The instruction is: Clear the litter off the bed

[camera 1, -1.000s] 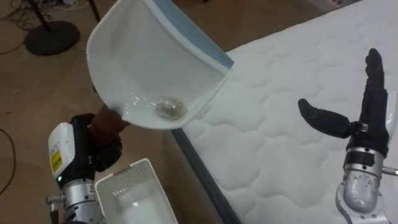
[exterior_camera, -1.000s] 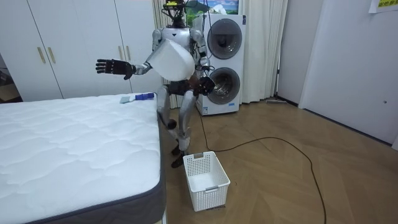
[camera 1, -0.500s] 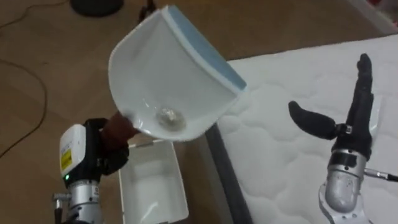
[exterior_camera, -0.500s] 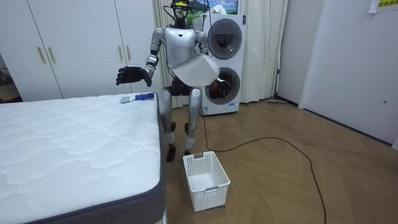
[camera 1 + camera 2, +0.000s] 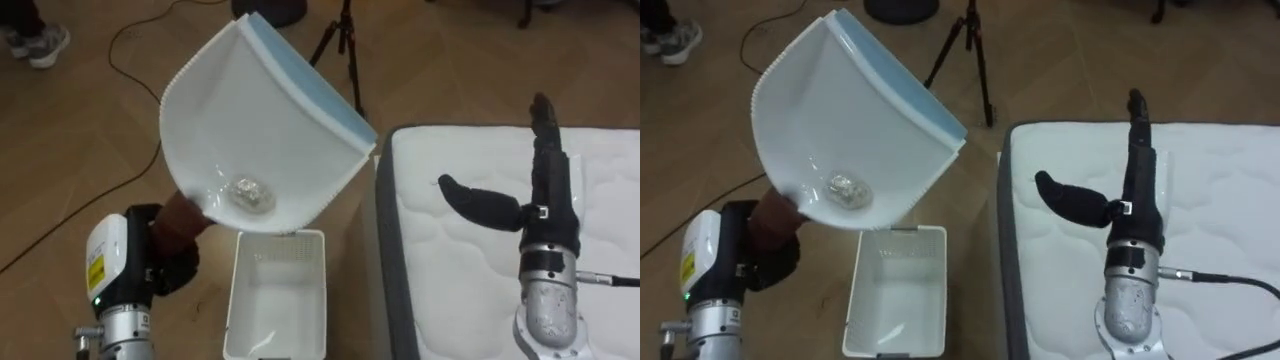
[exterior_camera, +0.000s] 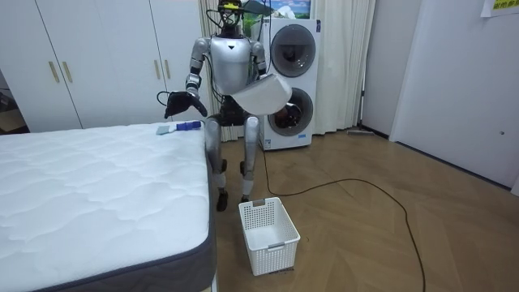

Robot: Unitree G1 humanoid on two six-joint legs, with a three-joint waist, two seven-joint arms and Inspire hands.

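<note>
I see a home bedroom, laundry corner incl.: bed (image 6: 97,195), white wardrobes (image 6: 89,65), washer (image 6: 290,113) + maybe a dryer (image 6: 292,50) stacked, curtains (image 6: 345,65), wood floor (image 6: 365,235).

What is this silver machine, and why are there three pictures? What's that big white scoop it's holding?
It is a walking robot with two arms and hands, standing beside a white quilted mattress. Two pictures come from cameras in its head, looking down; the third from a camera across the room. Its left hand grips a white plastic dustpan with a blue edge, holding a small crumpled scrap, roughly above a white plastic basket. Its right hand is open over the mattress.
</note>
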